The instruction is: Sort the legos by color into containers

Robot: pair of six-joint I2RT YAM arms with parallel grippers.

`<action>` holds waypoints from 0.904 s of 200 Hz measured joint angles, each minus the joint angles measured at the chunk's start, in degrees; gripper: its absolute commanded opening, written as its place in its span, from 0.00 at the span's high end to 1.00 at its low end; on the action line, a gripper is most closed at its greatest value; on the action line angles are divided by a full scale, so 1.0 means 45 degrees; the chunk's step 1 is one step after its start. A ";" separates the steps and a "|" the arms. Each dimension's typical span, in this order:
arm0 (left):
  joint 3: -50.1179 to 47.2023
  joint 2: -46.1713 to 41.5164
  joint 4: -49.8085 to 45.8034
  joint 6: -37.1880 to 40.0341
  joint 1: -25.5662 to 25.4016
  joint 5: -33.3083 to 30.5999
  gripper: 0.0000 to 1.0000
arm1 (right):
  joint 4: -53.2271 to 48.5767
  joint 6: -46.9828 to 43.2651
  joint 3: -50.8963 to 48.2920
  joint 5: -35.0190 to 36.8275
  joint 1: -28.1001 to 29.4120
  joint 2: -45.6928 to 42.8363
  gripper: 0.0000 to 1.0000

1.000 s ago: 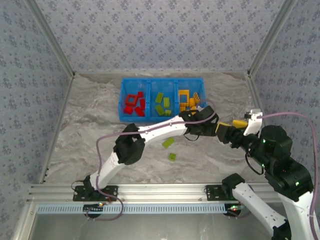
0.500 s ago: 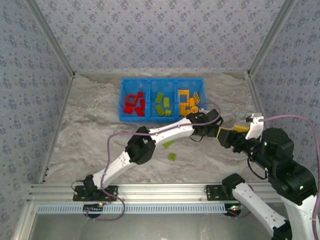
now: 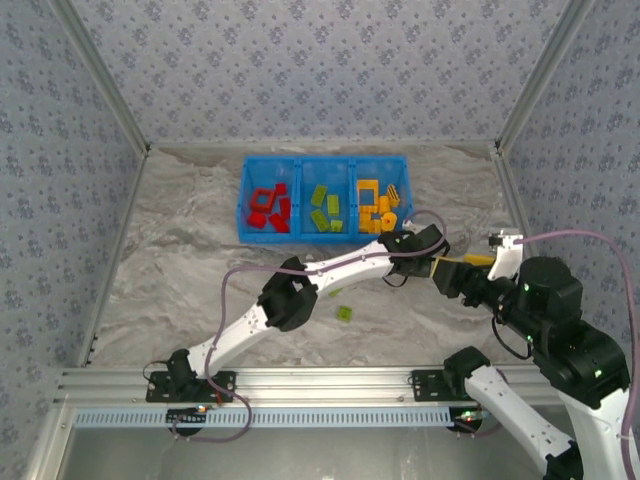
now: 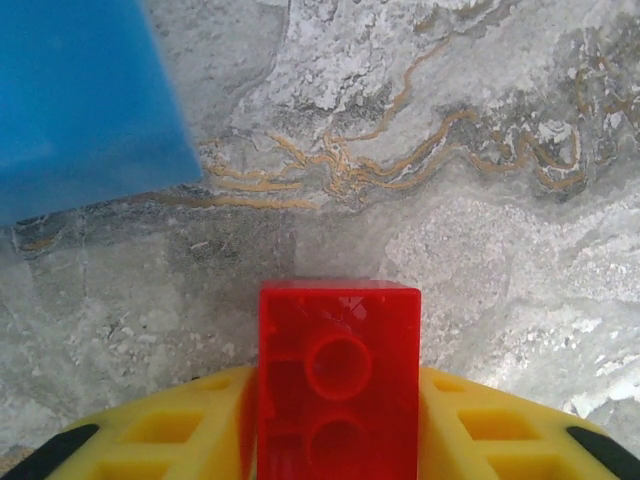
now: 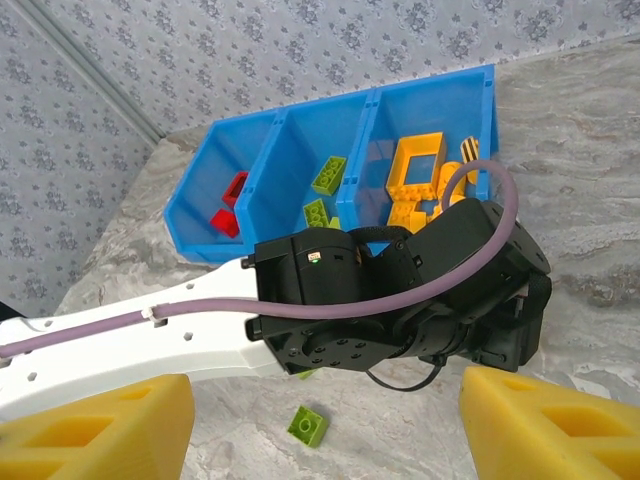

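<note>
Marbled counter (image 4: 450, 200) lies under both my arms. Nearest, my right hand (image 5: 325, 400) stands wide and empty, with a loose lime green brick (image 5: 307, 425) on the counter beneath it. Ahead, my left hand (image 4: 338, 440) grips a red brick (image 4: 338, 370) between its yellow fingers (image 4: 500, 430), near a corner of the blue bin (image 4: 80, 100). Farthest, that bin keeps red, green and orange-yellow legos (image 5: 415, 165) in separate compartments.

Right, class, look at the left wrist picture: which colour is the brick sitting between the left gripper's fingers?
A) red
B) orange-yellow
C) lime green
A: the left wrist view shows a red brick clamped between the yellow fingers of the left gripper.
</note>
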 measured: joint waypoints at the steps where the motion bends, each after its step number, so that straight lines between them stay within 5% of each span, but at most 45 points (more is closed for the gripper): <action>1: 0.0000 0.0000 0.0000 -0.0010 0.0000 -0.0005 0.67 | 0.0000 0.0000 -0.0010 0.0000 0.0000 0.0000 0.27; 61: -0.2152 -0.1433 0.0214 0.0262 -0.0355 -0.0554 0.71 | 0.0005 -0.0350 -0.0015 0.0005 0.0000 -0.0010 0.24; 117: -0.9243 -0.8772 0.1258 -0.0015 -0.0350 -0.0602 0.71 | 0.0758 -0.1277 -0.0078 -0.0879 0.0000 0.0160 0.24; 151: -1.2298 -1.3012 0.1530 -0.0131 0.1273 -0.0505 0.71 | 0.2249 -0.1506 -0.0937 -0.1851 0.0685 0.1302 0.25; 181: -1.4396 -1.4756 0.1428 0.0053 0.3769 0.0034 0.71 | 0.3696 -0.1953 -0.1855 -0.0471 0.4235 0.3410 0.24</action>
